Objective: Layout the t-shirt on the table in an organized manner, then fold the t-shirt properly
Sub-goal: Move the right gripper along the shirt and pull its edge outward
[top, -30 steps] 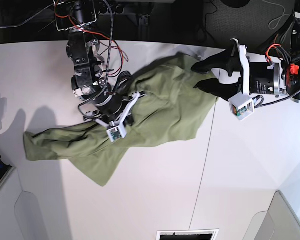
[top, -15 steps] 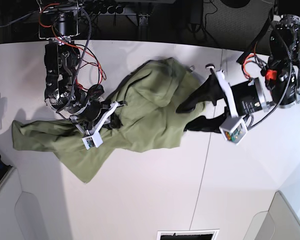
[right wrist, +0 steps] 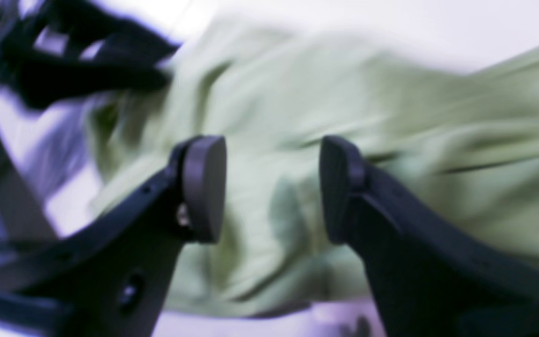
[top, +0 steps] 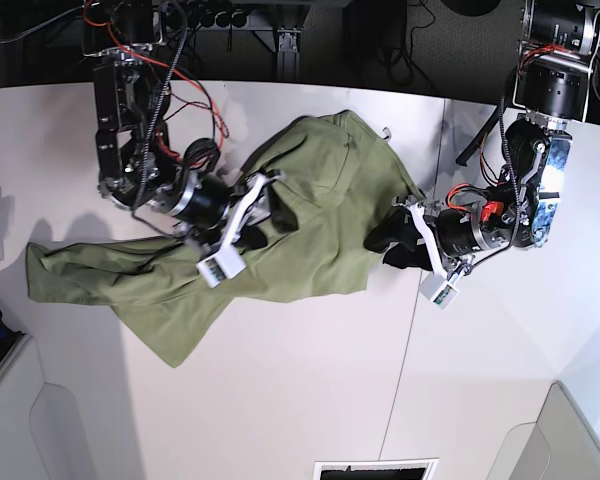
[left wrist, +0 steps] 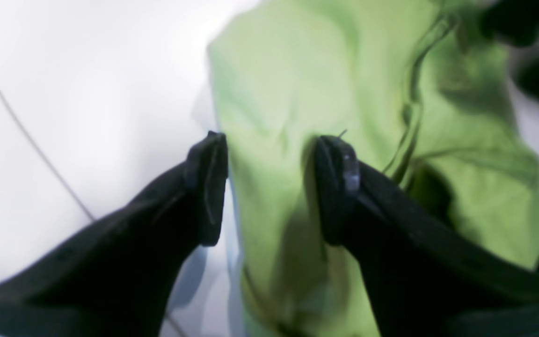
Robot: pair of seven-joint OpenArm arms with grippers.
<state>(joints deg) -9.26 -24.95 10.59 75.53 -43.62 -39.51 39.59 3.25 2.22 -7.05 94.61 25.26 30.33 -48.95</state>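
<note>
Both grippers gape over a crumpled olive-green cotton t-shirt [top: 280,240] sprawled across the upper left and centre of the large white matte table [top: 310,400], still unspread.

The laying-out is best served, I judge, by each gripper taking one hem or shoulder edge, not a mid-cloth bunch, then drawing apart until the body lies flat. The right gripper [right wrist: 272,187], at centre left of the base view, hovers tilted over the shirt's middle, jaws wide apart and holding nothing; the wrist view is blurred. The left gripper [left wrist: 269,187], at centre right of the base view, reaches in low from the right, jaws equally wide, straddling the shirt's edge beside bare table, nothing clamped.
</note>
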